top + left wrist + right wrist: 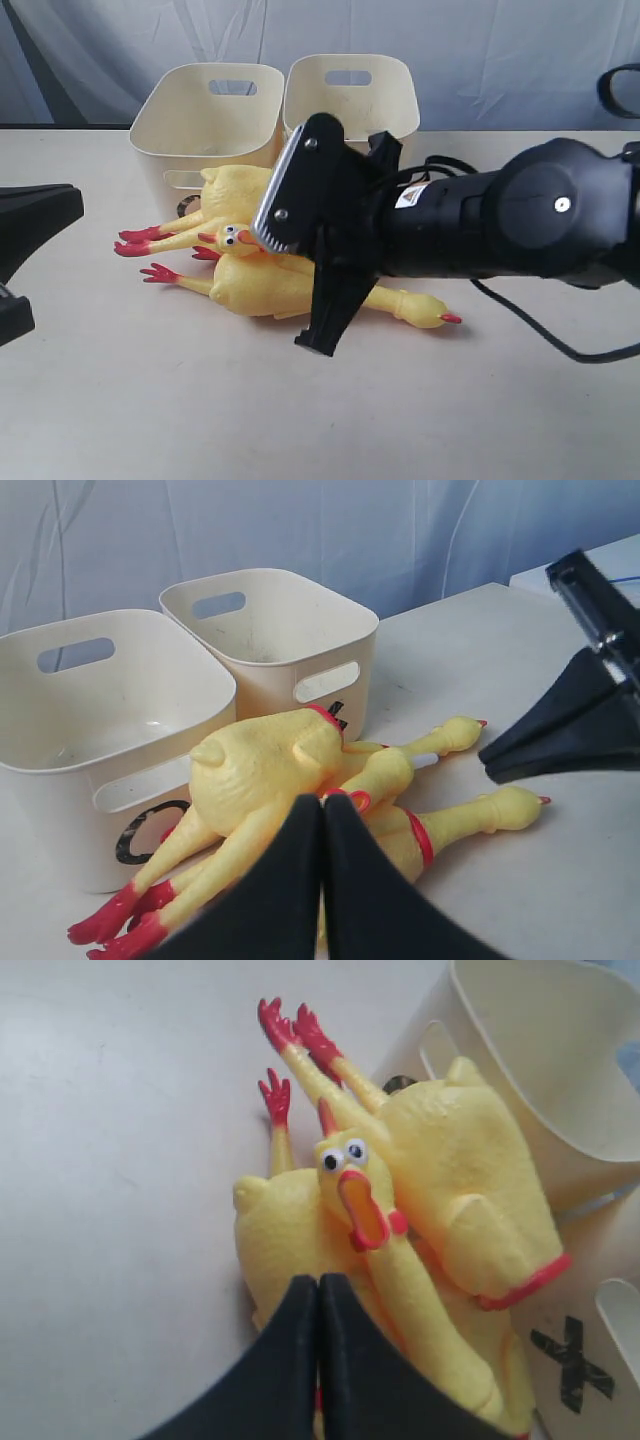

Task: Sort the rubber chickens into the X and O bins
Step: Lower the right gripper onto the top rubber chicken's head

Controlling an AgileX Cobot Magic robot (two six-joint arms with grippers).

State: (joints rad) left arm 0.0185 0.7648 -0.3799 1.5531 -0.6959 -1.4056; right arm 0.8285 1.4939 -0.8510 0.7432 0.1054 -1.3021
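The rubber chickens (262,285) lie piled on the table against the front of the two bins. One big chicken (470,1195) lies on top, a slim one with googly eyes (345,1160) across the middle, and another big one (500,808) underneath. The O bin (60,735) stands left and the X bin (270,630) right; their insides show bare. My right gripper (320,1280) hangs shut just above the pile, holding nothing; it reaches across the middle (318,340). My left gripper (322,802) is shut and holds nothing, off to the left (70,205).
A pale cloth backdrop (480,50) hangs behind the table. A black cable (530,325) hangs in a loop under the right arm. Bare tabletop (250,410) lies in front of the pile.
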